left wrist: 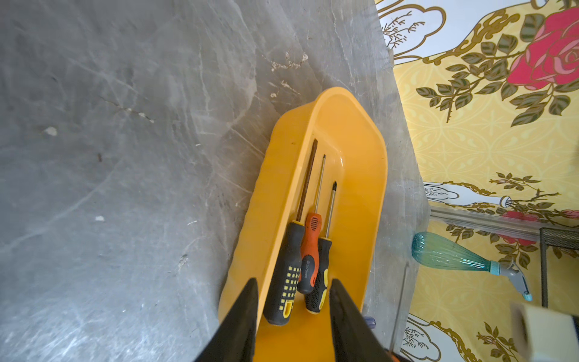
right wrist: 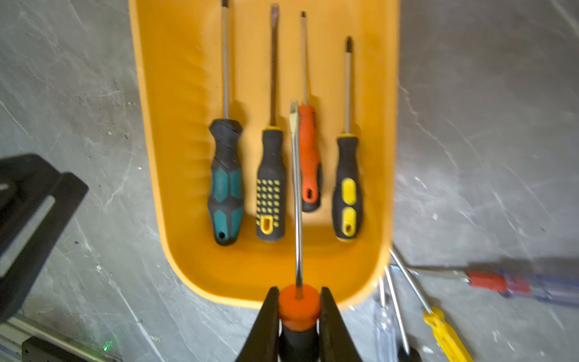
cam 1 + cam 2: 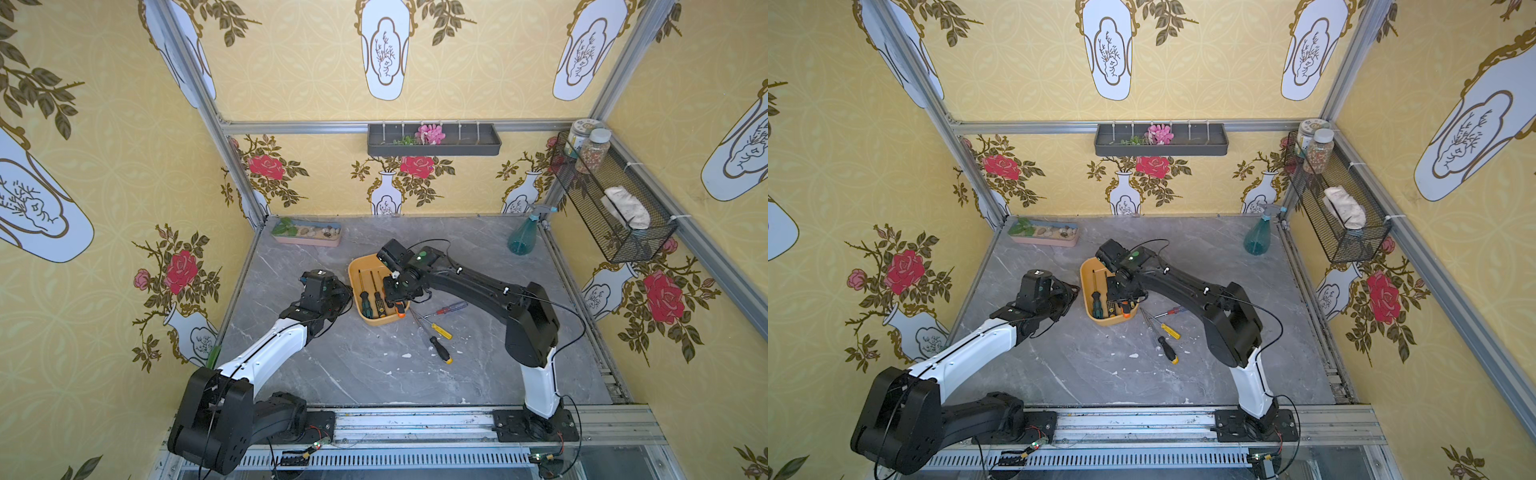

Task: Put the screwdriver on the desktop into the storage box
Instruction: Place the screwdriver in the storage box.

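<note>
Left gripper (image 1: 294, 282) sits just beside the left side of the storage box (image 3: 365, 266), jaws apart, nothing between them. The right wrist view shows a gap between it and the box.

The box is in the middle of the desktop (image 3: 353, 365), with its long axis running away from the arms. Four screwdrivers lie flat in it side by side, tips toward the far end:
- teal-handled screwdriver (image 2: 226, 181)
- yellow-dotted screwdriver (image 2: 270, 185)
- orange-black screwdriver (image 2: 310, 156)
- yellow-patched screwdriver (image 2: 347, 188)

Right gripper (image 2: 299, 290) is clamped on a fifth screwdriver (image 2: 297, 188), fingers (image 2: 266, 322) squeezing the orange collar of its handle. The gripper is at the box's near end. The shaft reaches out along the box, above the dotted and orange handles. Can't tell whether the tip touches anything, it's blurred there.

Right of the box, loose on the desktop:
- red-and-blue screwdriver (image 3: 451, 308)
- yellow screwdriver (image 3: 441, 331)
- black-and-yellow screwdriver (image 3: 440, 350)

Their shafts bunch together near the box's near right corner.

Far right corner: teal spray bottle (image 3: 523, 237), upright.
</note>
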Tool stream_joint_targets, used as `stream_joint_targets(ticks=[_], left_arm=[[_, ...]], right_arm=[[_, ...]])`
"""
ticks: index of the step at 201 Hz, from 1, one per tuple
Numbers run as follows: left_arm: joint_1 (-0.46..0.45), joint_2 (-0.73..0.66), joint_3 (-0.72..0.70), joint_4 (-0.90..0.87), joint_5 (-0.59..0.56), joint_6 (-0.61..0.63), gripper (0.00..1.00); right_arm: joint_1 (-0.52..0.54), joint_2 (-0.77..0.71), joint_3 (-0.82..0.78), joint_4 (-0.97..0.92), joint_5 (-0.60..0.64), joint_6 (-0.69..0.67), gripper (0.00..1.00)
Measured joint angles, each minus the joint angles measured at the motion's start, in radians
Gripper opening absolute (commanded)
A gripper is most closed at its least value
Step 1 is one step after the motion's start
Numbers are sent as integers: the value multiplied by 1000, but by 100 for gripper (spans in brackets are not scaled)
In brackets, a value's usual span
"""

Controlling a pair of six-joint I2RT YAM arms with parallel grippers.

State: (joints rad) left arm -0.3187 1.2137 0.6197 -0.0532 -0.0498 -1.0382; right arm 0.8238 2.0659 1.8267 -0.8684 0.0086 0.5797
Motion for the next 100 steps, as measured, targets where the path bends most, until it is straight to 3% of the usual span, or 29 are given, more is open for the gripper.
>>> stream_joint_targets(ticks=[78, 100], left_arm=[[8, -45, -47, 0, 1, -17, 41], [9, -45, -49, 0, 5, -17, 41]], right_arm=[[3, 292, 289, 21, -76, -7, 11], [3, 327, 306, 42, -97, 1, 18]])
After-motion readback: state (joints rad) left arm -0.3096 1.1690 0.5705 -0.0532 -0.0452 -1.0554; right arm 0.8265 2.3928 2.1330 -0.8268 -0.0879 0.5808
